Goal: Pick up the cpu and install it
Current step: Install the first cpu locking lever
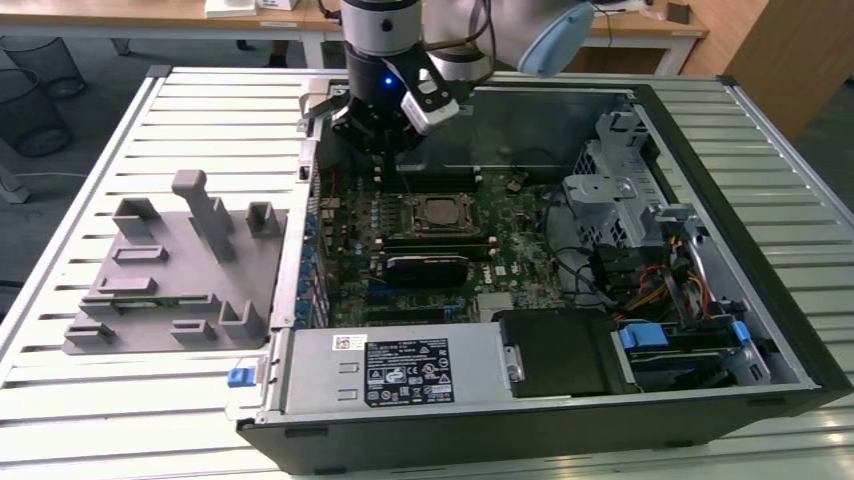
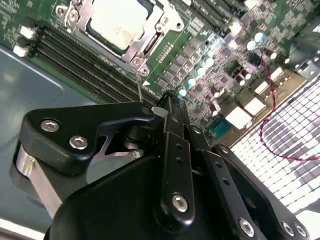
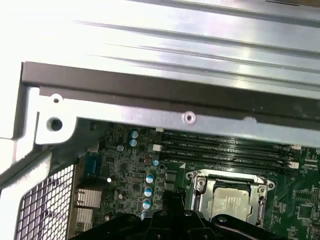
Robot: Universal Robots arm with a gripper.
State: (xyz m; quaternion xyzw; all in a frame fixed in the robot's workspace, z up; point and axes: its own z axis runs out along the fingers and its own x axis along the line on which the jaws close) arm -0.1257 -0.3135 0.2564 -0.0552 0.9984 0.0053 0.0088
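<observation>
The cpu (image 1: 438, 212), a square chip with a pale silver top, lies flat inside the metal-rimmed socket frame (image 1: 437, 196) on the motherboard; it also shows in both wrist views, cpu (image 2: 116, 21) and cpu (image 3: 231, 203). My gripper (image 1: 390, 158) hangs over the board's rear left corner, a little behind and to the exterior view's left of the socket. Its black fingers meet at the tip with nothing between them, gripper (image 2: 165, 100). A thin metal lever (image 2: 139, 82) rises from the socket's corner just in front of the fingertips.
The open computer case (image 1: 694, 130) lies on a slatted white table. Memory slots (image 1: 434, 180) run behind the socket, a black card (image 1: 424, 268) in front. Drive cages and cables (image 1: 627, 250) fill the right side, a power supply (image 1: 394, 368) the front. A grey fixture block (image 1: 180, 265) stands left.
</observation>
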